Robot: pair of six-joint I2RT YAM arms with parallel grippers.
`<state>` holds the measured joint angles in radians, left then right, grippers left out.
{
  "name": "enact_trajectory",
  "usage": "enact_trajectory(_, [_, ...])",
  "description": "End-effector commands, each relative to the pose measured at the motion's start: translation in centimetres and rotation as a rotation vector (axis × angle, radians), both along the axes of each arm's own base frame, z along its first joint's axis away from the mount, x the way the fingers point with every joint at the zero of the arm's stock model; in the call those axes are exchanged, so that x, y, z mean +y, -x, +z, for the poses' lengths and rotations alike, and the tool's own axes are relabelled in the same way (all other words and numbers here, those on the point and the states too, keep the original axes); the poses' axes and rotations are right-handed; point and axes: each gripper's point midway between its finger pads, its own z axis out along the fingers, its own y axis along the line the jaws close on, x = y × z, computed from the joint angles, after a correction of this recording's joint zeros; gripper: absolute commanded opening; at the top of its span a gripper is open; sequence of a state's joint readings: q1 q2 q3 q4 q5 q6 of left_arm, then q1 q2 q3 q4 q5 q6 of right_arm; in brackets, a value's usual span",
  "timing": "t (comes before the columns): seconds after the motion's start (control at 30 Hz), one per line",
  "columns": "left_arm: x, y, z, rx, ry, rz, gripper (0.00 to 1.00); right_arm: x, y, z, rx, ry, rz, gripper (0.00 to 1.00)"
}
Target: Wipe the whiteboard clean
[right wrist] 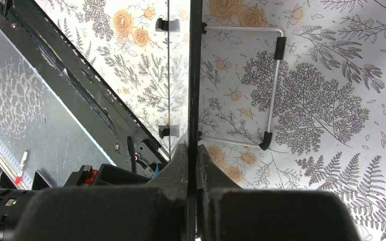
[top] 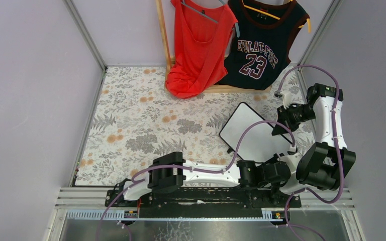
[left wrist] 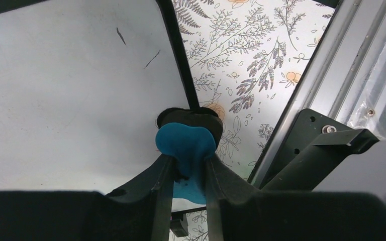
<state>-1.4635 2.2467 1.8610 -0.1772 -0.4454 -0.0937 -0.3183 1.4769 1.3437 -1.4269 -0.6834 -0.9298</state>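
Floral table: right jaws pinch whiteboard (left jaws, eraser).

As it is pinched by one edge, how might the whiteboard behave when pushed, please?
The whiteboard seems stiff: its frame runs straight from the right gripper. Held at one edge, it may pivot under the eraser. Thin, so probably light.

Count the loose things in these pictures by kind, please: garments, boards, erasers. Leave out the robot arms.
garments: 2 (red top, black jersey)
whiteboard: 1
blue eraser: 1
total: 4
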Motion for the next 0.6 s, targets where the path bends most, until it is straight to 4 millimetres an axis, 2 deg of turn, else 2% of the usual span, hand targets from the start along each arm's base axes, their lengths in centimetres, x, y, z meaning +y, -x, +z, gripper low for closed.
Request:
enact_trajectory(0.0, [1.4,-4.3,-1.3,-0.041,-0.032,0.088,0.0,-0.4,2.5,-1.5,0.096,0.061,0.077,0.0])
enact_trajectory(0.13, [3.2,-6.8,-1.6,-0.052,-0.051,0.142,0.0,-0.5,2.6,-1.6,0.098,0.067,0.079,0.0])
enact_trajectory(0.43, [7.1,-11.4,0.2,-0.083,-0.043,0.261,0.0,-0.5,2.5,-1.6,0.099,0.067,0.077,0.0])
enact_trajectory(0.57, [7.7,-11.8,0.8,-0.079,-0.028,0.271,0.0,-0.5,2.5,-1.6,0.102,0.066,0.077,0.0])
